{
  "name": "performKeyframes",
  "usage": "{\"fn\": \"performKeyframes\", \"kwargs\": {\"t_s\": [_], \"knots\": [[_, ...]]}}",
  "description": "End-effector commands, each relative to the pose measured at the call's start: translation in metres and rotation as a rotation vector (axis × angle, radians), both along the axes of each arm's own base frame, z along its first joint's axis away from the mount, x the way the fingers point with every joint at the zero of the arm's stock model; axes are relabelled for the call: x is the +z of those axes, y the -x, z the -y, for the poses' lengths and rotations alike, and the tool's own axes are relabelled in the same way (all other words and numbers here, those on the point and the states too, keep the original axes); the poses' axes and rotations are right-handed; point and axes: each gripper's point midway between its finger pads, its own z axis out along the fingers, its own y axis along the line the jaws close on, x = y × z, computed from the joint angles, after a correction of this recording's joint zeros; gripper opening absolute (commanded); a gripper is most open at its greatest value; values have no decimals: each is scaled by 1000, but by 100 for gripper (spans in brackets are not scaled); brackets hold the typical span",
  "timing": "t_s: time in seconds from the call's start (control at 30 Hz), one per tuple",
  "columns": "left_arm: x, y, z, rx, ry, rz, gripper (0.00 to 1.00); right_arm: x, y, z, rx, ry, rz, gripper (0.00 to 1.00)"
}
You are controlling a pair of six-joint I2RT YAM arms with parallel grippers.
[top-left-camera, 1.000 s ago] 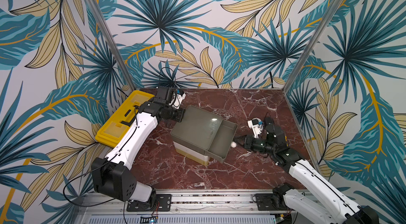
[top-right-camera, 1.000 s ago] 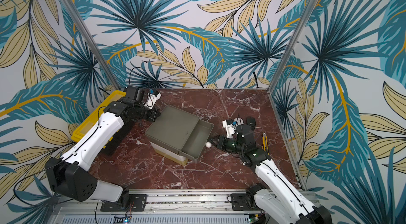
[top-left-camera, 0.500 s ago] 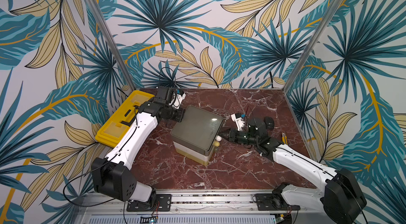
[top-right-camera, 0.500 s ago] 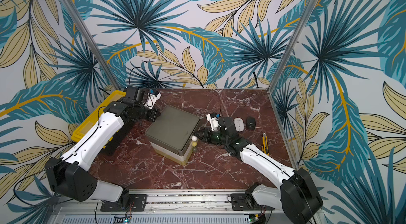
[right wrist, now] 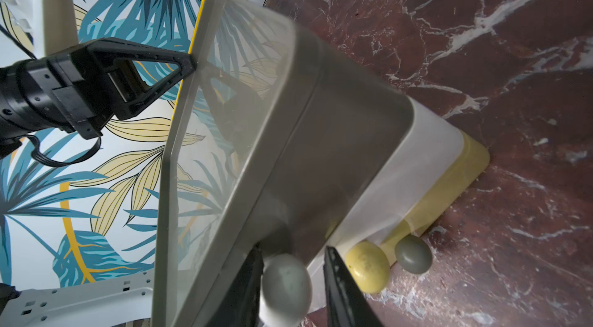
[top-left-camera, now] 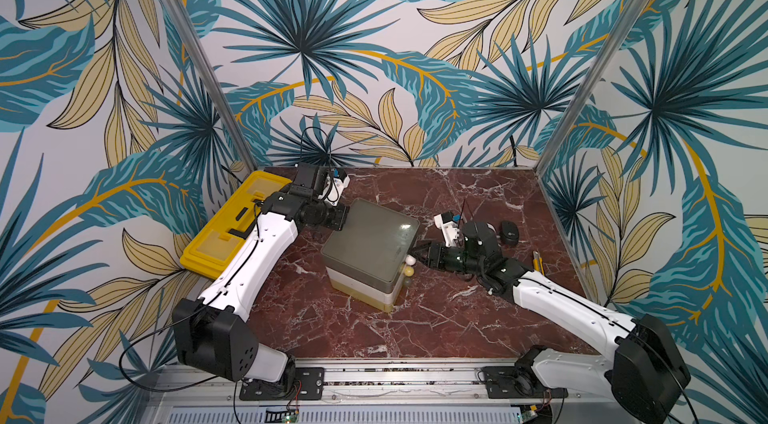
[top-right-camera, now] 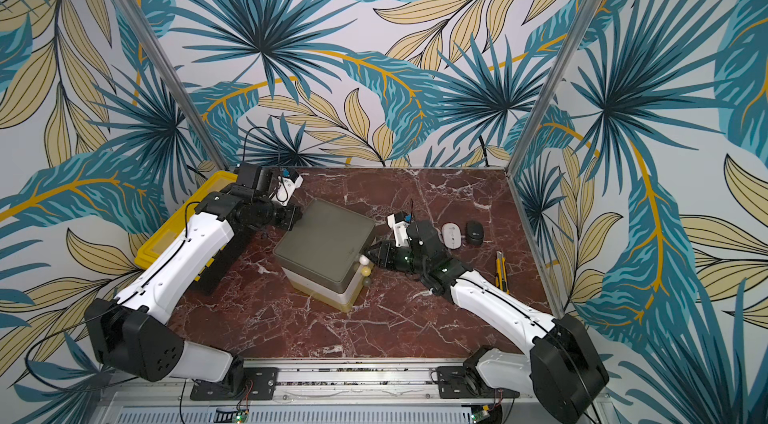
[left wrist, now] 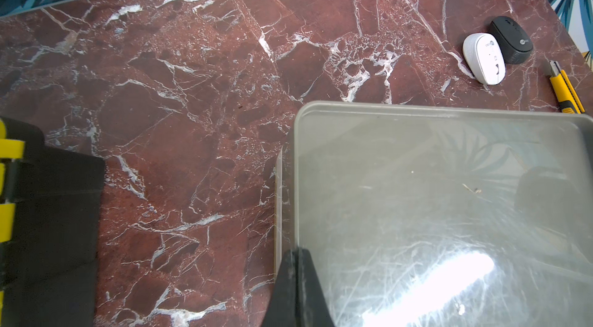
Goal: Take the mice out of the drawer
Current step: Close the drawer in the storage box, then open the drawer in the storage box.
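Note:
The drawer unit [top-left-camera: 370, 243] [top-right-camera: 324, 241] stands mid-table, grey top over white and yellow tiers, every drawer pushed in. My right gripper [top-left-camera: 411, 253] [right wrist: 293, 246] is open, its jaws straddling the top drawer's white knob [right wrist: 285, 280]; one finger touches it and the other stands apart. My left gripper [top-left-camera: 344, 218] [left wrist: 296, 250] is shut, its tip on the unit's left top edge. A white mouse [top-right-camera: 452, 234] [left wrist: 484, 58] and a black mouse [top-left-camera: 509, 232] [left wrist: 511, 40] lie side by side on the marble behind the right arm. Any other mice are hidden.
A yellow-black utility knife [top-right-camera: 503, 270] [left wrist: 566, 91] lies near the right wall. A yellow case [top-left-camera: 232, 226] sits at the left under the left arm. Yellow [right wrist: 368, 266] and grey [right wrist: 413, 254] knobs stick out below the white one. Patterned walls enclose three sides.
The top drawer, pulled out a second ago, slid shut with the right gripper on its knob. The right jaws have since spread off the knob. The left arm stayed put.

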Motion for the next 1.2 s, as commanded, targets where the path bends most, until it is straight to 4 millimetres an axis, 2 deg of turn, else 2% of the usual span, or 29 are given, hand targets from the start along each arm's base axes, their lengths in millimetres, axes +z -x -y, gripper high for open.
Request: {"fn": "performKeyframes", "kwargs": {"t_s": [0.0, 0.13, 0.4, 0.5, 0.8, 1.07, 1.17], "knots": [[-22, 34, 20, -86, 48, -171, 0, -1, 2, 15, -55, 56, 33, 43], [-22, 33, 19, -82, 46, -168, 0, -19, 8, 33, -138, 60, 33, 55], [-22, 34, 19, -83, 45, -169, 0, -63, 19, 42, -185, 7, -39, 56], [-21, 33, 19, -81, 45, -167, 0, -68, 22, 38, -162, -20, -28, 56], [-21, 35, 18, -82, 44, -166, 0, -73, 16, 7, -65, -152, -60, 57], [-22, 34, 18, -80, 41, -170, 0, -72, 17, -2, -29, -170, -74, 56], [-22, 34, 19, -81, 41, -166, 0, -75, 20, -3, -21, -159, -97, 52]]}}
